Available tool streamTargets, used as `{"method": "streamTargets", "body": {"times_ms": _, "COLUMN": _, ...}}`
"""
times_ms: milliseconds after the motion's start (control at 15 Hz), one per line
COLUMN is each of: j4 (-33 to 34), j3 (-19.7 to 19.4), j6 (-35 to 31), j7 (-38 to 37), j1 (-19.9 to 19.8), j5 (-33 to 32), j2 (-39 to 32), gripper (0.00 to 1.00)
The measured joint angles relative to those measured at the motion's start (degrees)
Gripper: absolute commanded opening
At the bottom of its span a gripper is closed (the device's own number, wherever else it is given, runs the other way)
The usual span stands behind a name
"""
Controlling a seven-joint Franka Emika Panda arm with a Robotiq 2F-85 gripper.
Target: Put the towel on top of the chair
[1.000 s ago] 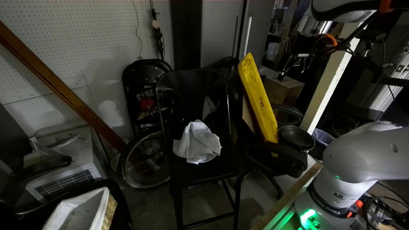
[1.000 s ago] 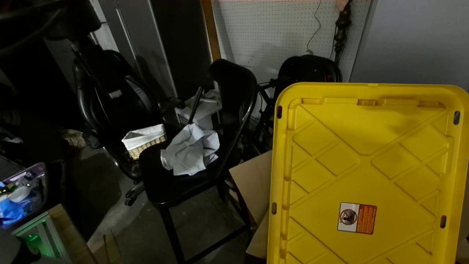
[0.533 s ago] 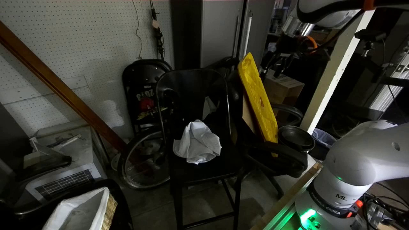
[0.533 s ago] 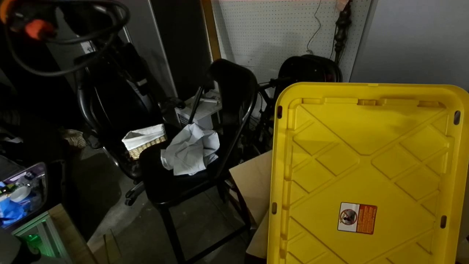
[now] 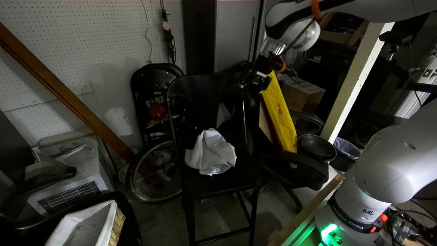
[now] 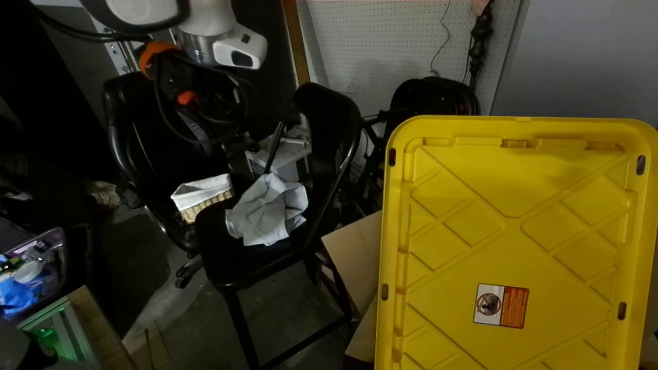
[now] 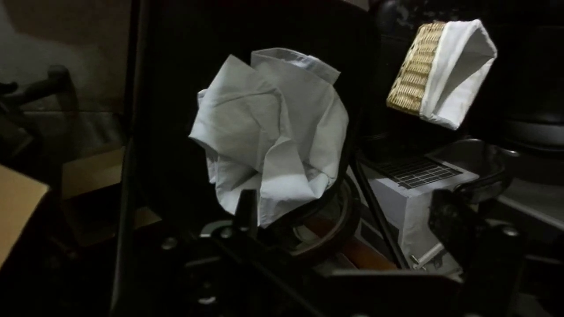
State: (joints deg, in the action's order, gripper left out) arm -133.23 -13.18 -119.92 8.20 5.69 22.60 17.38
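Black fingers [image 7: 246, 211] stand wide apart in the wrist view, nothing between them, so gripper [image 7: 344, 198] is unloaded. Towel [image 7: 273, 132] lies off the gap: ahead of the tips and shifted to the left of that view; one fingertip overlaps its edge there, by line of sight only. An exterior view has the gripper high by an upper corner of the backrest [image 5: 201, 94], depth hard to tell, with the towel below and well apart. Judgement: next move turns on that offset, so sidestep to bring the gap over the heap, then down. One gripper, no choice of hand. Towel crumpled, no clear long axis; raised folds look the easier pinch, flat fringe the worse.

Towel's place: on the seat [image 6: 223, 259] of the chair [image 5: 223, 184], in both exterior views, set toward the backrest. If seat counts as "on top", placing looks done already; if the backrest's top is meant, a lift is due. Task sentence doesn't say.

Edges and room: bare seat runs to the front edge, likely the freer side. Backrest hems in the rear; a low pass may clip it. Farther out: lined basket [image 6: 208, 204] past the seat, cardboard [image 6: 354, 252] beside the chair, yellow lid [image 6: 514, 226] standing tall nearby, in both exterior views.
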Motion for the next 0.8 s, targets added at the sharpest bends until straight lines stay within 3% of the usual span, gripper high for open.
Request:
{"method": "streamTargets", "body": {"times_ms": 267, "j4": 7.0, "j3": 4.0, "j6": -1.9, "j7": -3.9, "j1": -0.4, "j5": 4.1, "j2": -13.8, "gripper": 1.00}}
{"method": "streamTargets", "body": {"times_ms": 800, "j4": 17.6, "j3": 8.6, "j6": -13.2, "j7": -16.5, "j1": -2.0, "j5": -3.0, "j2": -33.6, "gripper": 1.00}}
